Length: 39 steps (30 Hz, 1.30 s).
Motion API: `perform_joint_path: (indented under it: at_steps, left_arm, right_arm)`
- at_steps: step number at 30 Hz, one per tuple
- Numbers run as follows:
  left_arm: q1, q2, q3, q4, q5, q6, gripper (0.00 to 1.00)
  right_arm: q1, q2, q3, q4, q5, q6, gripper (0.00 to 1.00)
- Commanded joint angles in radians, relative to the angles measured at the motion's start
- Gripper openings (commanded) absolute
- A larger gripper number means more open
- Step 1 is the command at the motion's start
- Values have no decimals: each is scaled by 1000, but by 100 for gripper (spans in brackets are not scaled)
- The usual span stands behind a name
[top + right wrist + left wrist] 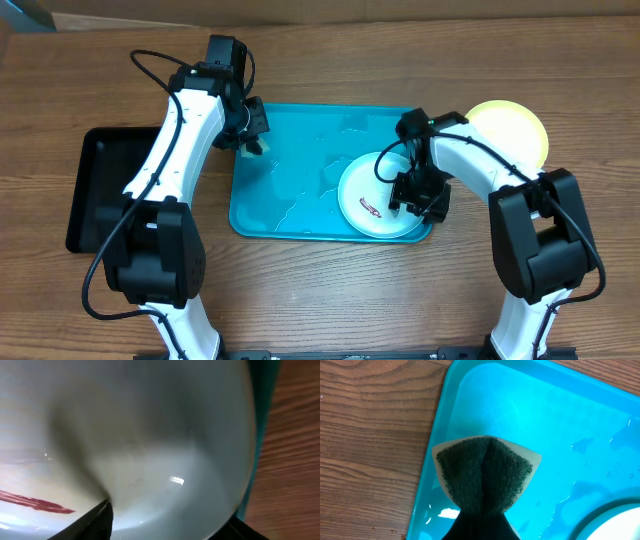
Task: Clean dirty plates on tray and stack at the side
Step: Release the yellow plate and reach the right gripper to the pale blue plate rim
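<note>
- Left pincer, over the far-left corner of the turquoise rectangular plastic tray, is clamped on a folded dark-green scouring sponge.
- Right pincer stands apart, astride the right rim of the round white plastic plate in the tray; contact unclear.
- Red smear on the white plate is blurred.
- Round yellow-green plastic plate lies on the table, partly covered by the right arm.

From above, the whole bench is seen. Its tray is viewed closely from the left wrist, the plate closer from the right; both recur overhead.
</note>
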Motion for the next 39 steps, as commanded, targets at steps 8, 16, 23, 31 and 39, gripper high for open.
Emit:
perform_joint_path:
  at_steps: [8,16,23,31,39]
  left_arm:
    - [-8,-20,-4,9,11,16,4]
    - [-13,-20,-4,19,11,16,4]
    - [-15,-20,-4,19,11,25,4]
    - [-21,-20,-4,16,11,24,4]
    - [-21,-20,-4,0,11,30,4]
  right_arm:
    - [10,-27,-8,116,-48,-25,59]
    - [62,-29,-3,287,-176,-124,59]
    - [29,-48,144,206,92,-269,69]
    - [13,-38,201,436,58,-636,88]
    - [13,38,200,456,14,-681,87]
